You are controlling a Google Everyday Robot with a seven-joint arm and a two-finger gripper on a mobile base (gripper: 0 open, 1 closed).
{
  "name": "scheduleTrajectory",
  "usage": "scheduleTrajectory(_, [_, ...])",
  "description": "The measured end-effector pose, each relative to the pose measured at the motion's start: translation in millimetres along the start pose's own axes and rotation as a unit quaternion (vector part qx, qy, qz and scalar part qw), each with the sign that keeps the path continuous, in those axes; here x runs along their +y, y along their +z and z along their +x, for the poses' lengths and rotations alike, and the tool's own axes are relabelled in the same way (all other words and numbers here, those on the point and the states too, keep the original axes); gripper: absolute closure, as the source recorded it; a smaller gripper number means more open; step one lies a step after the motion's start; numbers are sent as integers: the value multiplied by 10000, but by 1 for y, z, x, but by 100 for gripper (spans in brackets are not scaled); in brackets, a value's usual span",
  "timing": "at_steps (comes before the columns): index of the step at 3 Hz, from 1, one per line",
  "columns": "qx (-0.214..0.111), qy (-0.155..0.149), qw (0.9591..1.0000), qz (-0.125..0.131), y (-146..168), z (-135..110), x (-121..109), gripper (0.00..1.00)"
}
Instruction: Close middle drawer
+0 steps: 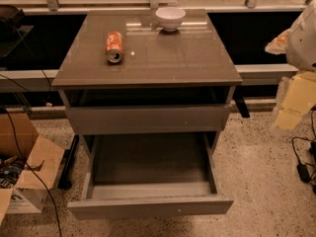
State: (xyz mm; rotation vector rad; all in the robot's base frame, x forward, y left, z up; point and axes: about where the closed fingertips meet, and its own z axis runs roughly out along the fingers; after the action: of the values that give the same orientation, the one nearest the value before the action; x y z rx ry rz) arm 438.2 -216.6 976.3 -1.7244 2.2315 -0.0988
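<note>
Currently the gripper (pixel 296 100) shows only as a pale shape at the right edge, well apart from the cabinet; whether it is wide or narrow, cannot tell. It is likely held off to the side ahead of an approach. Left of it, the middle drawer (pixel 148 206) stands pulled far out toward the near side, its grey inner box exposed. Its flat front panel looks the natural push face. The drawer front above (pixel 148 119) sits much farther in. On the cabinet top (pixel 197 58) lie an orange can (pixel 114 47), on its side, and a white bowl (pixel 170 18) at the far edge. Neither is in the way.
</note>
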Motion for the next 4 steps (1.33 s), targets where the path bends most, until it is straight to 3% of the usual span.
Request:
scheduleTrajectory(1, [0, 0, 10000, 0, 0, 0, 0, 0])
scheduleTrajectory(2, [-1, 0, 10000, 0, 0, 0, 0, 8])
scheduleTrajectory(3, [-111, 23, 9999, -126, 20, 4, 11, 32])
scheduleTrajectory(4, [-380, 298, 9975, -507, 71, 21, 34, 55])
